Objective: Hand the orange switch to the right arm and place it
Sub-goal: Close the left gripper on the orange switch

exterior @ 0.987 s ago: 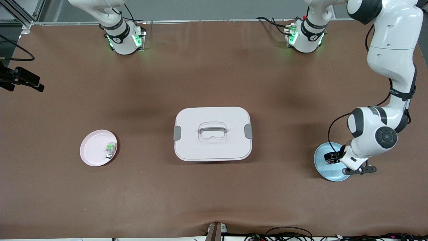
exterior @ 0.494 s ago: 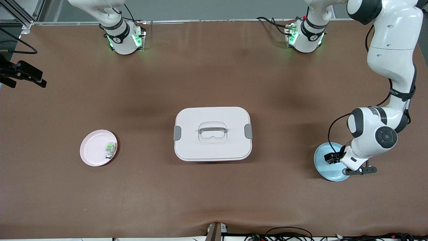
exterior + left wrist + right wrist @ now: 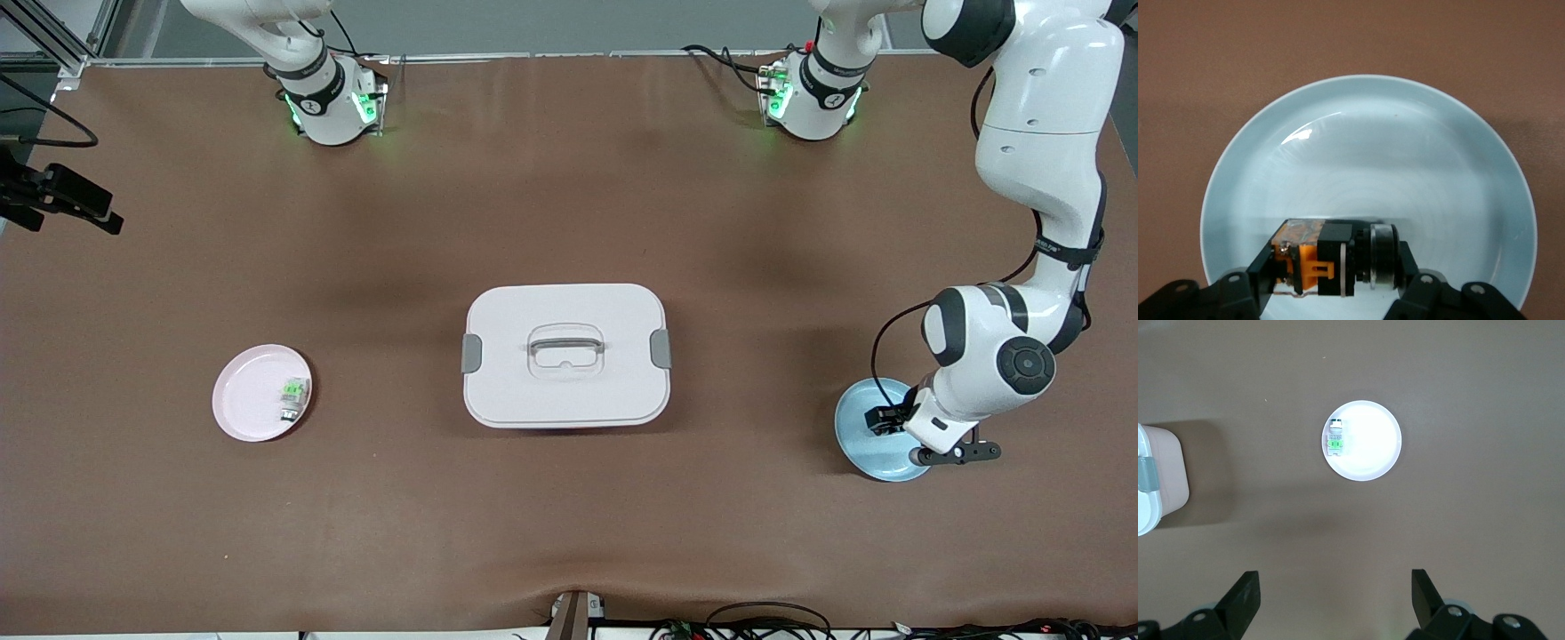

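- The left arm [image 3: 1036,160] is reaching down the right edge of the front frame from its base at upper right, bending at the elbow so its wrist is tilting over the blue plate [image 3: 858,449] at lower right.
- The left gripper [image 3: 883,420] is sitting low over that plate, and in the left wrist view its fingers [image 3: 1261,270] are lying on either end of the orange switch [image 3: 1331,259], touching it at both ends.
- The orange switch is lying on its side in the blue plate [image 3: 1365,153], in the lower middle of the left wrist frame, its orange part at one end and its silver ring at the other.
- The right arm [image 3: 284,36] is waiting at the upper left of the front frame, with most of it cut off by the left edge.
- The right gripper [image 3: 1335,600] is hanging high over the table with its fingers wide apart, looking down on the pink plate [image 3: 1375,447].
- The pink plate [image 3: 244,400] is sitting at lower left of the front frame, carrying the small green-and-silver switch [image 3: 292,397] near its rim.
- The white lidded box [image 3: 565,356] is standing in the centre of the frame, between the two plates and well apart from both.
- In the front view the left wrist is covering part of the blue plate, and the switch is hard to make out there.
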Controlling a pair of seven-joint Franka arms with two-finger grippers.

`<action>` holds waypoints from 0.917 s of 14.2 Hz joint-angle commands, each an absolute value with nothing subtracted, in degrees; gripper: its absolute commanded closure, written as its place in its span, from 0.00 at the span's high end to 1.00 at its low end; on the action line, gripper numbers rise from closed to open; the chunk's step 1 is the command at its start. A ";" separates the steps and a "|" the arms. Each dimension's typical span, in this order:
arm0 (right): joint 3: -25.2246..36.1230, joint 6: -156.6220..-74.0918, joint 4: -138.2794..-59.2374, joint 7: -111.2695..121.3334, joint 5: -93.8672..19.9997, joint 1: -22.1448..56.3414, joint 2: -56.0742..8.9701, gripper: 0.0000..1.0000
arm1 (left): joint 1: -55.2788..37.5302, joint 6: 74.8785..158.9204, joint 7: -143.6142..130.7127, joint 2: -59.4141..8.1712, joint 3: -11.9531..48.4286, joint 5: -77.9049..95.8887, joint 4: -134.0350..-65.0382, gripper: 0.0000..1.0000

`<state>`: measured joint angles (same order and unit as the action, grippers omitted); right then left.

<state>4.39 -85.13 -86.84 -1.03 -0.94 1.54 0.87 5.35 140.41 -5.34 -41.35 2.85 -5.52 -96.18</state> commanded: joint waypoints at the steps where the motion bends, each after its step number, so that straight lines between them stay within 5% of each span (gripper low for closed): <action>1: 4.39 -84.55 -86.66 -1.67 -0.18 1.67 1.32 1.00 | 5.45 140.89 -5.36 -41.92 2.81 -6.50 -95.19 0.41; 4: 4.31 -85.25 -86.57 -1.58 1.66 1.67 1.23 1.00 | 5.71 140.80 -5.45 -41.13 2.90 -6.50 -95.19 0.00; 13: 4.31 -85.43 -86.66 -1.76 1.67 1.76 1.14 1.00 | 5.19 138.08 -5.62 -37.89 3.34 -6.50 -95.80 0.00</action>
